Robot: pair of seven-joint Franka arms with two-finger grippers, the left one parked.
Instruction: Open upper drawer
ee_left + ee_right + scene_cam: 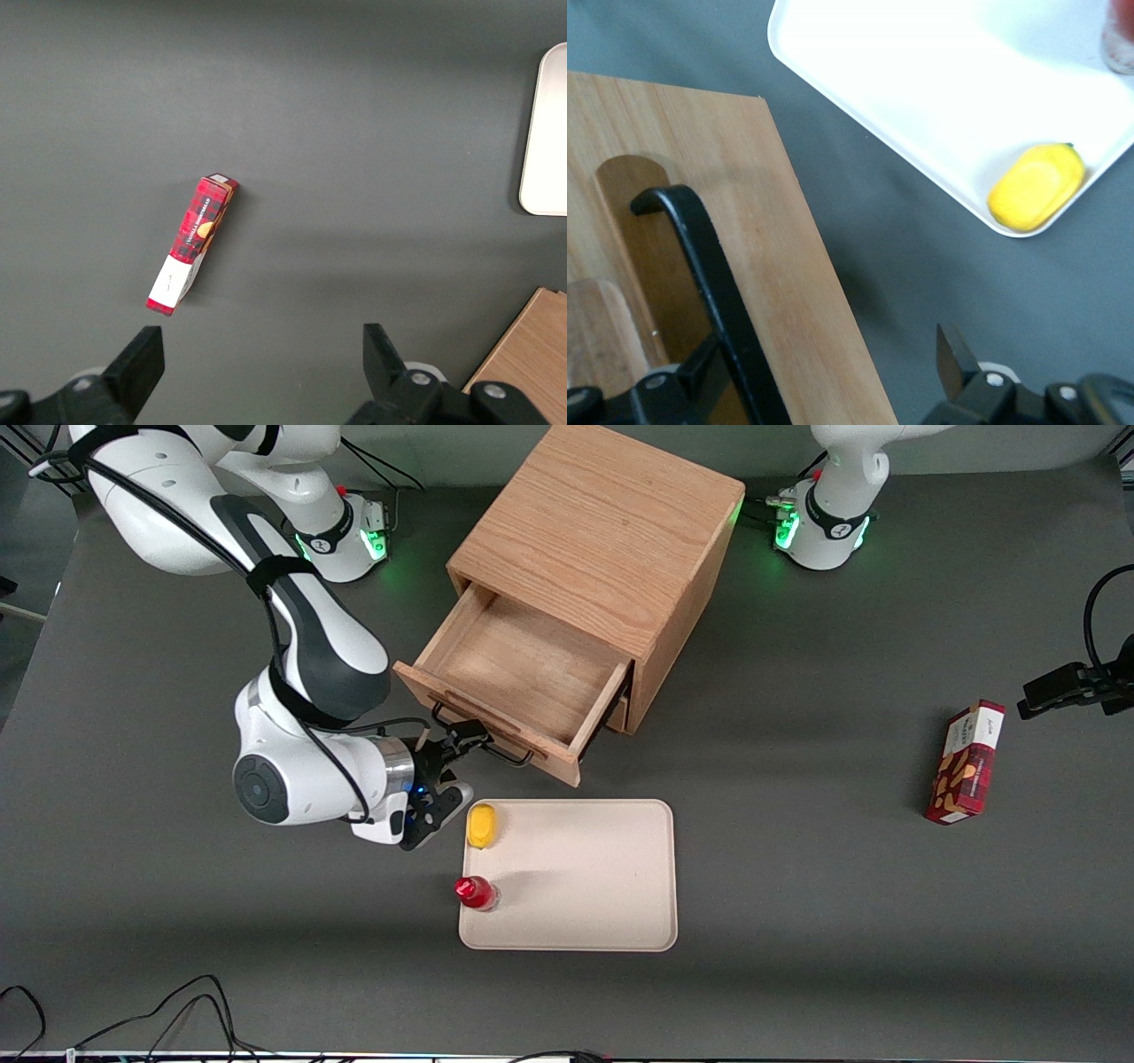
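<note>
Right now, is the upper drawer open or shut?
Open. The upper drawer is pulled far out of the cabinet, showing its empty wooden floor. The tool is at its black handle.

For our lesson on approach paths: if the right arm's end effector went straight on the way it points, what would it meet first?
Probably the upper drawer: the end effector is already at its black handle, so the oak front comes first.

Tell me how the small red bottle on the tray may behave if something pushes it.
The red bottle stands upright near the tray's edge; being narrow, it probably tips easily. Once lying down, its round body may roll on the smooth tray. The gripper is at the upper drawer's handle, away from it.
</note>
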